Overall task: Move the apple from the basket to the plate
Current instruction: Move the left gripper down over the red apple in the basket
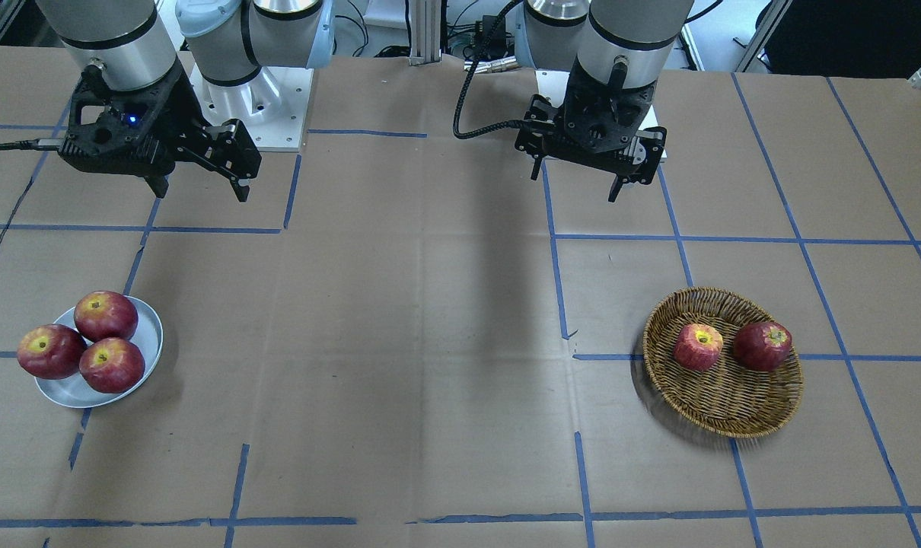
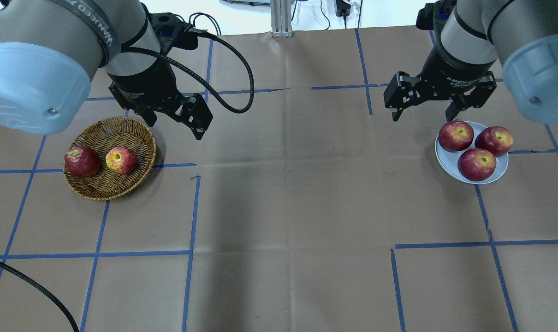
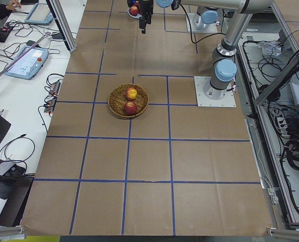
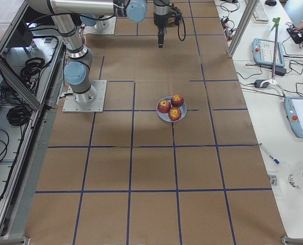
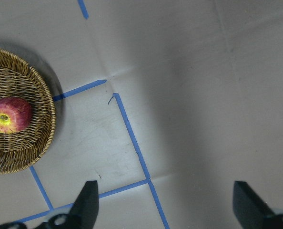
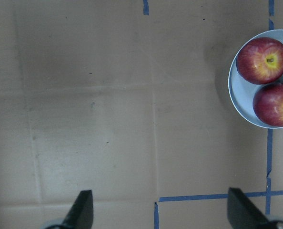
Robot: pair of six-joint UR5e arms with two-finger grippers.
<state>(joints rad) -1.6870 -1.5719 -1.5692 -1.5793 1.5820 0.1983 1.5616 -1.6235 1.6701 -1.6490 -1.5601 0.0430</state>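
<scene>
The left gripper [image 2: 175, 127] hangs high over the desk [image 2: 283, 207], its jaws spread wide with nothing between them. In the left wrist view its two fingertips [image 5: 86, 200] frame bare paper and blue tape. The basket [image 5: 46, 109] sits off to one side of that view, so the gripper is not over it.

The apple [image 2: 121, 159] lies below the left gripper and toward the desk's left end from it. It rests in the half of the basket nearer the middle of the desk, yellow stem end up. Being round, it has no long axis to line up with. A darker apple [image 2: 82, 161] lies just beside it on the side toward the left end, and whether the two touch I cannot tell.

The right gripper [image 2: 422, 113] is also spread and empty. It hovers near the plate [image 2: 449, 159] toward the desk's right end, where three apples [image 2: 477, 163] sit close together.

The left arm is plainly the nearer one. To my eye its coming move is a shift toward the left end and then a drop, with the jaws turned so that neither finger meets the darker apple.
</scene>
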